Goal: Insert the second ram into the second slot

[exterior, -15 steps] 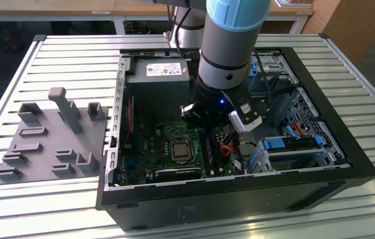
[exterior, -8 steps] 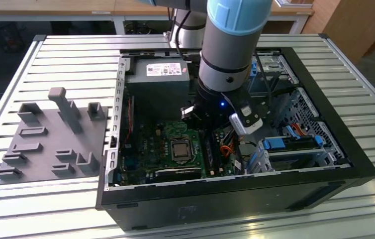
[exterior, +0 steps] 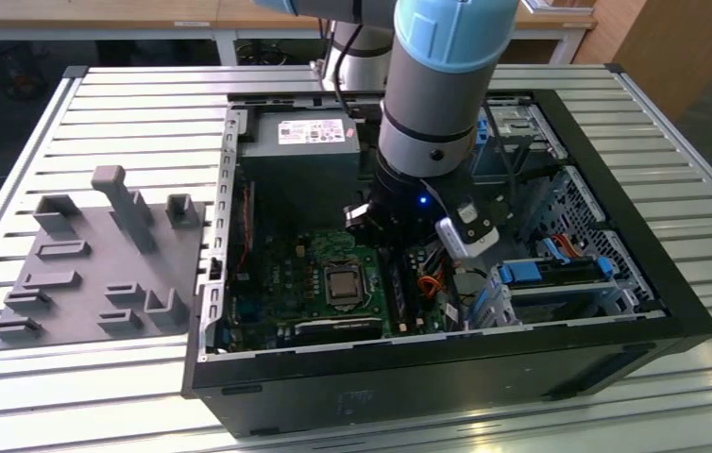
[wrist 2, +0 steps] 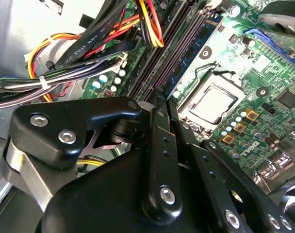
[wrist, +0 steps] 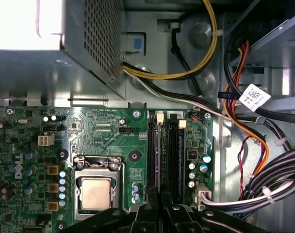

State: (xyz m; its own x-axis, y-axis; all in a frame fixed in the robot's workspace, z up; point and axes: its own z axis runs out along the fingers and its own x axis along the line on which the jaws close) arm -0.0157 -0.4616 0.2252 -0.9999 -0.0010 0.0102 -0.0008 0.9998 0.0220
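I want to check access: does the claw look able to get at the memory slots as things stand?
Probably yes. The claw hangs close over the memory slots with nothing between them, and the cable bundle lies off beside the board, not across the slots.

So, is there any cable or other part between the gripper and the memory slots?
Nothing visible is. In the first wrist view the gripper sits right at the memory slots, which lie uncovered along their length. The cables run beside the slots, not across them.
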